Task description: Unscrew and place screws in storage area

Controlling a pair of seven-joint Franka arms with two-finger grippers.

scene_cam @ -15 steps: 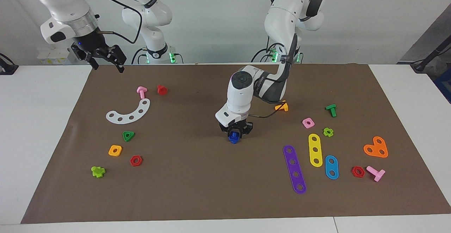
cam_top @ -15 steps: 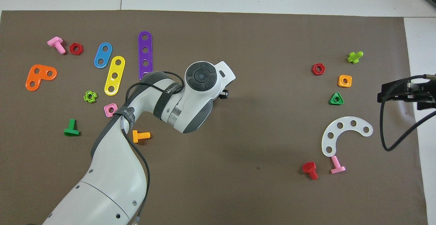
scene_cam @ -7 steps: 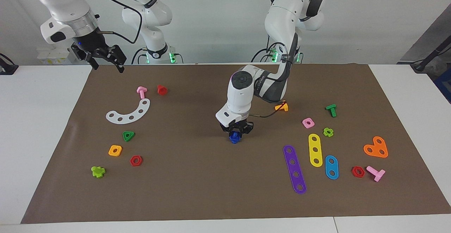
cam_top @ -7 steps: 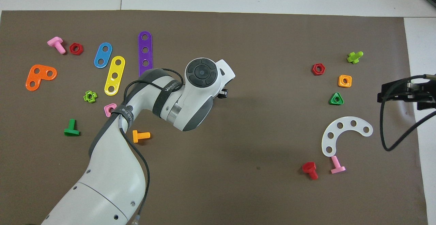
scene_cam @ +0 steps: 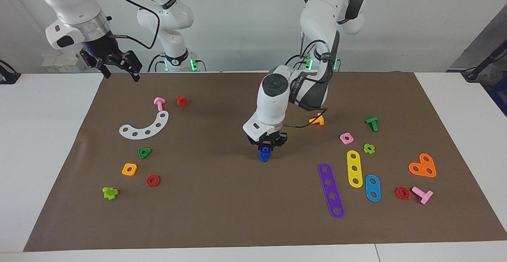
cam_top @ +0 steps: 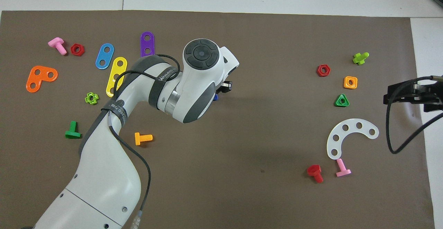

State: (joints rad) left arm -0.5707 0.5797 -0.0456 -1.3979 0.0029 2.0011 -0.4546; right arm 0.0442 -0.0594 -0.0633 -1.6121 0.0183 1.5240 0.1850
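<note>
The left gripper (scene_cam: pixel 267 142) is seen lowered over the middle of the brown mat (scene_cam: pixel 222 214), and its fingers are closed on the dark-blue triangular nut (scene_cam: pixel 264 153), which hangs beneath them with one corner pointing down. In the facing view the blue piece is held at or just above the mat surface; whether it touches the mat cannot be told. From overhead only a sliver of the blue nut (cam_top: pixel 216 97) is caught beside the white wrist, the rest being covered by the arm.

The right gripper (scene_cam: pixel 117 64) is held up in the air over the mat's edge at the right arm's end of the table, with its fingers spread apart and nothing between them (this arm is waiting).

The mat is strewn with other toy parts. Toward the right arm's end, a white curved strip (scene_cam: pixel 145 127) is laid flat, with a pink bolt (scene_cam: pixel 159 103) and a red bolt (scene_cam: pixel 182 101) nearer to the robots, and a green triangular nut (scene_cam: pixel 144 152), an orange square nut (scene_cam: pixel 129 169) and a red hexagonal nut (scene_cam: pixel 153 180) farther from them. Toward the left arm's end, an orange bolt (scene_cam: pixel 317 119) is lying close under the left arm's elbow, and a purple strip (scene_cam: pixel 331 190), a yellow strip (scene_cam: pixel 354 168) and a blue strip (scene_cam: pixel 372 188) are laid side by side.
</note>
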